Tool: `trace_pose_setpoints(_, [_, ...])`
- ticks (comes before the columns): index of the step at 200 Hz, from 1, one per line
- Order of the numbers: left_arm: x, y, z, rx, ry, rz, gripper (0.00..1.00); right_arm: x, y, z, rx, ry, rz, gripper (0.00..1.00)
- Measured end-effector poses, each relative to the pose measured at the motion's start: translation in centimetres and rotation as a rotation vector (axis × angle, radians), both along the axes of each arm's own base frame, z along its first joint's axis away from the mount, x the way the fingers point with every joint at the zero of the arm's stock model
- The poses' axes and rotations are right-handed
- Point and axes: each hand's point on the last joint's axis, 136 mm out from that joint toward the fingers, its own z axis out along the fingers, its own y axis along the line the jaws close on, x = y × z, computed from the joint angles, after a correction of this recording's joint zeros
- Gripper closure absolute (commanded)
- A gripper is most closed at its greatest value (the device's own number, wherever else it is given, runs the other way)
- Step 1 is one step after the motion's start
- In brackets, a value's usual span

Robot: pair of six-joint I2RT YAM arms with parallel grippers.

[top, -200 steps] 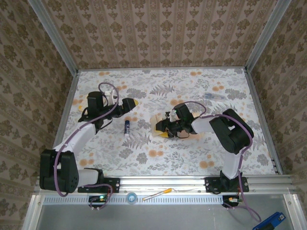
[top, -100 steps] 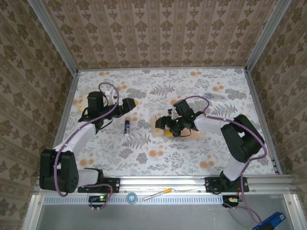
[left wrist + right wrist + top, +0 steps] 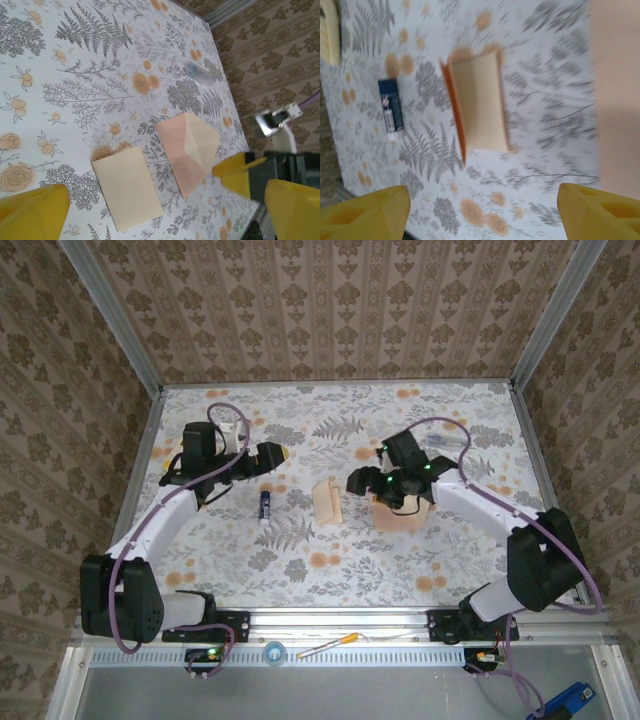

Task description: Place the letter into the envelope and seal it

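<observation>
Left gripper (image 3: pixel 274 454): my jaws stand wide apart with nothing between the yellow fingers (image 3: pixel 35 210), above the table (image 3: pixel 200 570).
Right gripper (image 3: pixel 355 480): my jaws are spread wide here too and are empty. The view from this wrist is blurred.
Letter (image 3: pixel 127 187): it lies flat, cream side up, ahead of my left gripper and between my two grippers. Neither touches it. From the right wrist, a salmon strip shows along one long edge.
Envelope (image 3: pixel 187 150): it lies just beside the letter, on the side away from my left gripper, with a narrow gap between them. The flap is open with its paler face up. It lies under my right wrist, behind those fingertips.
Blue tube (image 3: pixel 265 503): it lies on the table near my left gripper, apart from the letter.
</observation>
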Motion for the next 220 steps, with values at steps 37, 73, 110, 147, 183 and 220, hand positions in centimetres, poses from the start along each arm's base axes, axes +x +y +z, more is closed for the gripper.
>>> trace_pose_setpoints(37, [-0.3,-0.4,0.4,0.025,-0.01,-0.025,0.0,1.0,-7.0,0.3,-0.131,-0.009,-0.122,0.22])
trace_pose_setpoints(73, [-0.4,-0.5,0.7,0.061,-0.023,-0.034,0.0,0.9,-12.0,0.4,-0.23,-0.015,-0.187,0.22])
trace_pose_setpoints(110, [-0.6,-0.6,0.1,0.089,-0.017,-0.041,0.0,-0.1,-15.1,-1.2,-0.284,0.016,-0.205,0.22])
trace_pose_setpoints(147, [-0.6,-1.9,-1.2,0.119,0.005,-0.068,0.0,-1.1,-16.4,-3.2,-0.304,0.046,-0.196,0.28])
trace_pose_setpoints(183, [-0.9,-3.3,-2.5,0.131,0.03,-0.107,0.0,-1.2,-16.7,-4.7,-0.293,0.05,-0.196,0.33])
trace_pose_setpoints(220, [-0.5,-4.2,-3.1,0.13,0.042,-0.122,0.0,-0.6,-16.6,-6.3,-0.29,0.044,-0.182,0.39])
